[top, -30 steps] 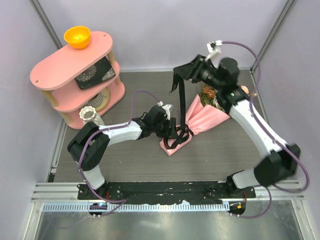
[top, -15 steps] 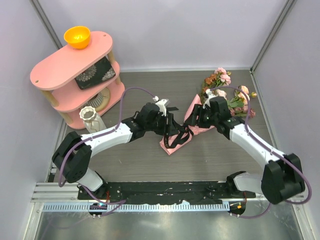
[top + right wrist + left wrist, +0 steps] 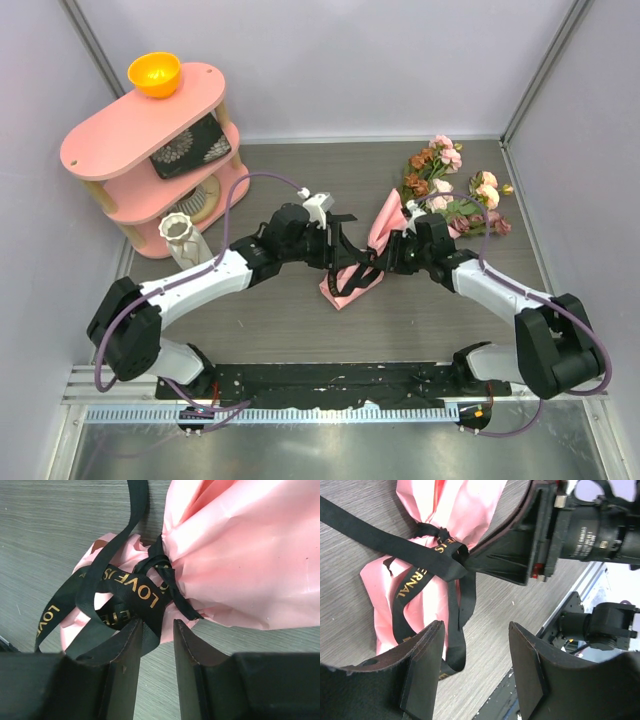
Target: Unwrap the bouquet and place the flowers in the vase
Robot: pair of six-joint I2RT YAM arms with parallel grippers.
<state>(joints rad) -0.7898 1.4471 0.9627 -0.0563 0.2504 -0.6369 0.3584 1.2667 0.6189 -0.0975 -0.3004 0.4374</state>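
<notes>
The bouquet [image 3: 385, 228] lies on the table, its salmon-pink paper [image 3: 240, 555] tied with a black ribbon [image 3: 140, 592] with gold lettering. The flowers [image 3: 450, 185] spill out at the far right end. My left gripper [image 3: 476, 627] hovers open just left of the knot [image 3: 445, 545], with a ribbon tail lying on the table under its gap. From the right, my right gripper [image 3: 156, 624] has its jaws narrowly apart at the knot, a ribbon loop hanging between the fingertips. The white vase [image 3: 178, 230] stands far left by the shelf.
A pink tiered shelf [image 3: 140, 130] fills the back left corner, with an orange bowl [image 3: 154, 73] on top. Walls enclose the table at the back and on both sides. The two grippers face each other closely over the bouquet's stem end [image 3: 345, 288].
The right arm dropped from high up, where it held the ribbon stretched upward, down to the knot; the ribbon now lies slack. The left arm rose a little over the bouquet.
</notes>
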